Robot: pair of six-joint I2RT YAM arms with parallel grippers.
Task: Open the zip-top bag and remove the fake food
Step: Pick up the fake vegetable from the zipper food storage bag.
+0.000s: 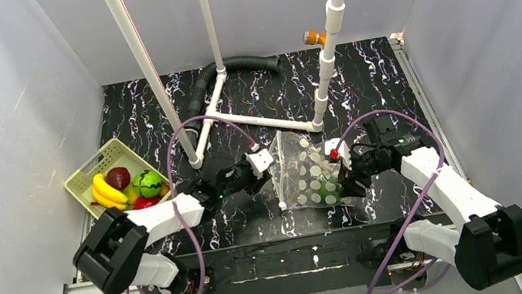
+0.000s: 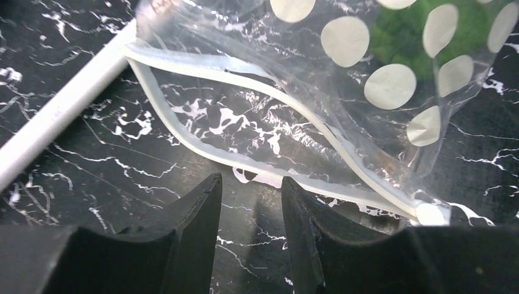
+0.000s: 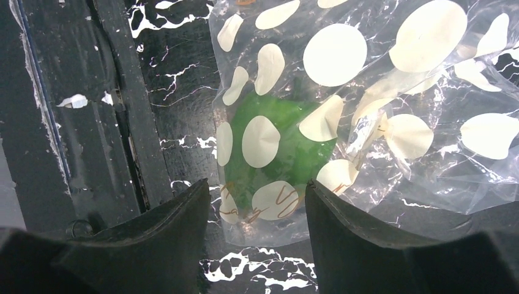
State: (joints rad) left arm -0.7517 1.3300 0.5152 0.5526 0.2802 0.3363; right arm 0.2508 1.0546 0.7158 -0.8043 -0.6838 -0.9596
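basket [image 1: 90, 171]: pale green, perforated, well to the left of the zip-top bag [image 1: 307, 175].
basket contents: yellow banana [image 1: 105, 192], dark red round fruit [image 1: 119, 177], green striped ball [image 1: 146, 183], red piece [image 1: 144, 203]; all of it outside the bag.
left gripper [image 2: 251, 184]: just left of the bag, tips pointing at its mouth. jaws a little apart, nothing held; only bare table [image 1: 357, 78] shows in the gap.
zip rim [image 2: 214, 64]: on the bag's left side, the two white strips bowed apart, mouth open. near strip lies just ahead of the left tips; contact unclear.
bag: clear plastic with pale dots, flat on the black marbled table, between the two grippers.
green piece [image 3: 294, 153]: inside the bag, in its closed right-hand corner.
right gripper [image 3: 258, 190]: at the bag's right edge, jaws wide apart. the corner holding the green piece sits between the tips; cannot tell if the pads press the plastic.
pipe frame [image 1: 262, 121]: white, just behind the bag.
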